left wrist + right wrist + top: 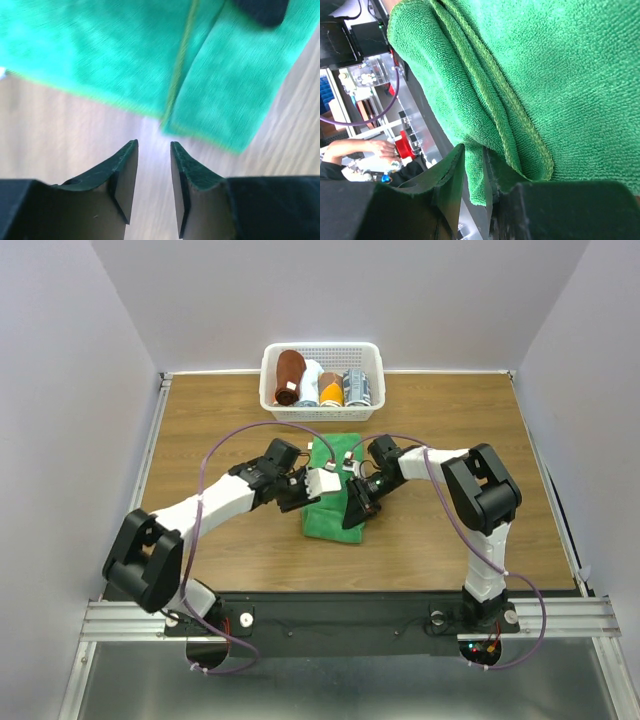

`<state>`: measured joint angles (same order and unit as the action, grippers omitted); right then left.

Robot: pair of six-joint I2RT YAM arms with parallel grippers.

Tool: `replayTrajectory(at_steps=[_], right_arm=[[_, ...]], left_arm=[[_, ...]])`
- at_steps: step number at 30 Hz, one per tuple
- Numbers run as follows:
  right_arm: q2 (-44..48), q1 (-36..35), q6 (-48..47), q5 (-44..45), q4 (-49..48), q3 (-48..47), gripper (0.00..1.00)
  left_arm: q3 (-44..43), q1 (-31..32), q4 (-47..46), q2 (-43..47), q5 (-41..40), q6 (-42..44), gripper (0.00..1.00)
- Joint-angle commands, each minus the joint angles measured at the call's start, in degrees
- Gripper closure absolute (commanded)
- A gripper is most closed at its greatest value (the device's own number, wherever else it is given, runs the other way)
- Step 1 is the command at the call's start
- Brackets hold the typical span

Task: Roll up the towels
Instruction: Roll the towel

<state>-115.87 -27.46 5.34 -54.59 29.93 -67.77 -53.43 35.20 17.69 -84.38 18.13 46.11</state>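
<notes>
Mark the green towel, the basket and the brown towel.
green towel (326, 522): top view, its bare near end.
basket (322, 348): top view, far rim.
brown towel (290, 370): top view, middle of roll.

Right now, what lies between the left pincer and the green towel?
Only bare wooden table: in the left wrist view, the left pincer points at the green towel without touching its edge.
</notes>
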Motion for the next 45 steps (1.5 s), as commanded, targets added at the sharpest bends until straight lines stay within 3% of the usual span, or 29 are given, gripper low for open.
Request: replayTrajectory(at_steps=[1,5,8,11,16,21,30,45], right_arm=[[-0.9,-0.4,-1.5,6.2,-2.1,-1.1,0.72],[-0.1,-0.4,-1.6,4.8,-1.6,-1.8,0.69],[2.2,-0.4,-1.8,3.5,-1.3,-2.7,0.68],[4.5,-0.4,-1.2,1.9,-1.3,-3.9,0.68],[5.9,-0.5,-1.8,4.2,-1.1,-5.1,0.59],[6.0,-0.4,-2.3,4.0,-1.0,-4.7,0.59],[8.2,-0.4,-2.6,6.1,-0.5,-4.0,0.55],[8.8,-0.4,-3.1,6.5,0.4,-3.5,0.54]], left_arm=[[2.6,-0.6,-0.2,6.8,-0.8,7.5,0.51],[4.9,1.5,-1.3,12.4,3.1,9.7,0.37],[6.5,7.6,-3.2,12.6,0.5,9.4,0.36],[7.8,9.4,-5.8,12.1,-0.7,8.0,0.35],[7.4,9.4,-6.9,11.2,-1.6,5.3,0.35],[7.3,7.8,-6.7,10.0,1.5,5.4,0.35],[-3.0,1.9,1.0,-2.9,13.8,2.9,0.41],[-6.7,0.0,5.2,-9.6,17.3,3.0,0.67]])
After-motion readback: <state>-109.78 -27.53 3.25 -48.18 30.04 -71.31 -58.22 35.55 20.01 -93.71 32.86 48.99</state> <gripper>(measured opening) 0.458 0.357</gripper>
